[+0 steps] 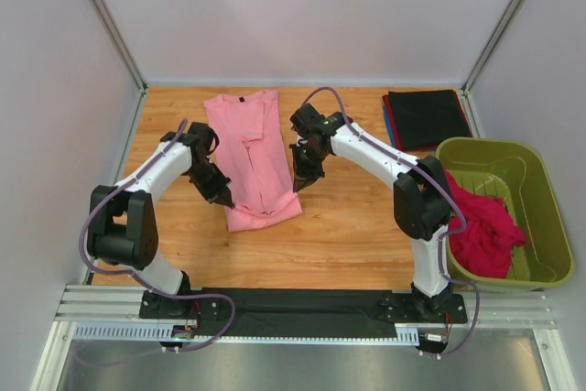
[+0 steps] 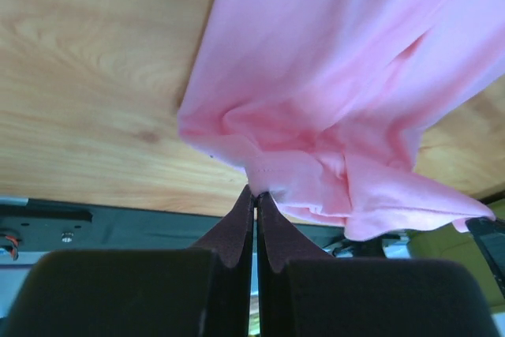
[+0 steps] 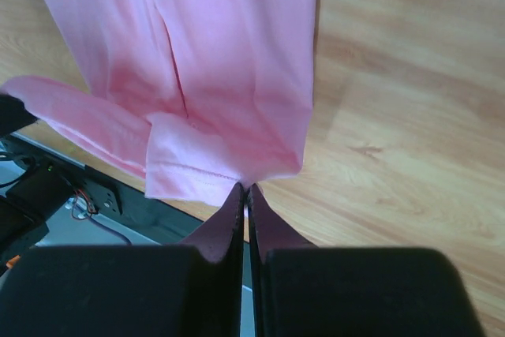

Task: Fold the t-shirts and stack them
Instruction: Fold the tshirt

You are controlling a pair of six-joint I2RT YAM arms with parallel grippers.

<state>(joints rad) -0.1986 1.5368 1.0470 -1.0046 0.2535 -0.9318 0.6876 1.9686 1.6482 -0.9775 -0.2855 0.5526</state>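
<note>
Pink t-shirt [image 1: 249,148] on table [image 1: 357,226], sides folded in, near hem lifted.
L gripper [image 1: 225,200] & R gripper [image 1: 298,187] each clamped on a hem corner; carry both twd collar together, level, cloth taut, no twist.

There is one pink shirt [image 1: 249,157], one dark red shirt [image 1: 481,226], and one pile of folded shirts [image 1: 426,118] that shows three colors: black, red and blue. There is one green tub [image 1: 542,194] and one bench [image 1: 357,226]. There are two tools, the left tool [image 1: 222,199] and the right tool [image 1: 298,185].
</note>
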